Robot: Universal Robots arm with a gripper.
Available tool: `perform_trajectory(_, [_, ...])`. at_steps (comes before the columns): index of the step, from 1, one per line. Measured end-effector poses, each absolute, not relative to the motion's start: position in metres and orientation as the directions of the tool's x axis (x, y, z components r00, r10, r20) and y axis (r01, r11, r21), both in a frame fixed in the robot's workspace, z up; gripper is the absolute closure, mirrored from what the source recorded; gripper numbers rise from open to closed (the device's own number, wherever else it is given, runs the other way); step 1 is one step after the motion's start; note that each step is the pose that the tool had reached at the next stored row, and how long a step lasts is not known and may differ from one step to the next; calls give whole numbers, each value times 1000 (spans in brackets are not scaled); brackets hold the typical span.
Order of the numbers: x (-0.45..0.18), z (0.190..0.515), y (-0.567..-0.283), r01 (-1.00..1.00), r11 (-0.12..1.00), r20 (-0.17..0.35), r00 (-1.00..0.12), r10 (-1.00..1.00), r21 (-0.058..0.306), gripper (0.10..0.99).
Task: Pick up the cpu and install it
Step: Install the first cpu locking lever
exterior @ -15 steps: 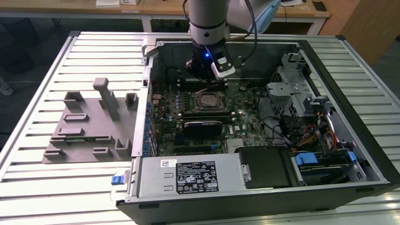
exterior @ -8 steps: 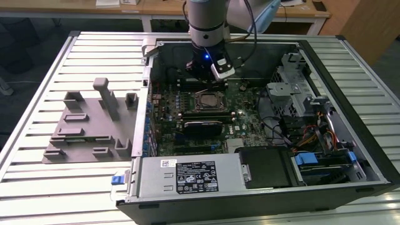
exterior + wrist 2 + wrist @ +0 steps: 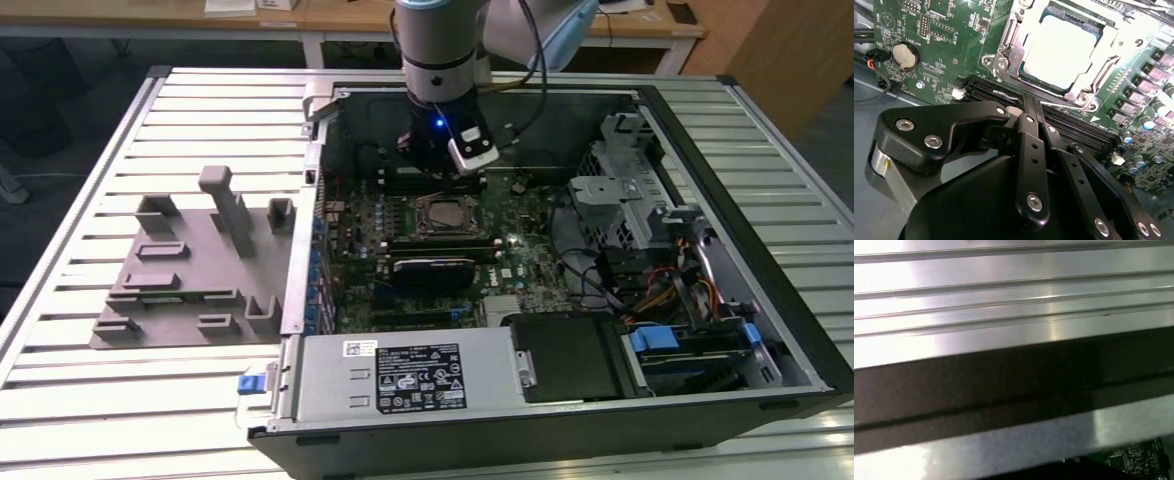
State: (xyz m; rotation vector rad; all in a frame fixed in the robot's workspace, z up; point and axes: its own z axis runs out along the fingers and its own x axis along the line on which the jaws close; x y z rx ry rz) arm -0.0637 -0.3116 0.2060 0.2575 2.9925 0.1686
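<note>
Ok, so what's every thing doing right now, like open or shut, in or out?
cpu: lying flat in its socket on the motherboard, not held.
gripper: shut, empty, just beside the socket.
computer case: lying on its side, open.
grey fixture: on the table, outside the case.

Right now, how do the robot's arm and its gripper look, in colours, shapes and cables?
The arm is a silver-grey tube with a black cable beside it. At the wrist, a blue light glows and a small white box is mounted. The gripper is matte black: flat linked bars with silver screw heads and a silver ring at its base.
</note>
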Motion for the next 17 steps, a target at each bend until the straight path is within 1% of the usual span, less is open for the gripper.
perform_trajectory(8, [-64,202,-310,247,961,-126,-957,262,123,980])
perform_trajectory(17, [-64,200,-305,275,953,-127,-949,290,123,980])
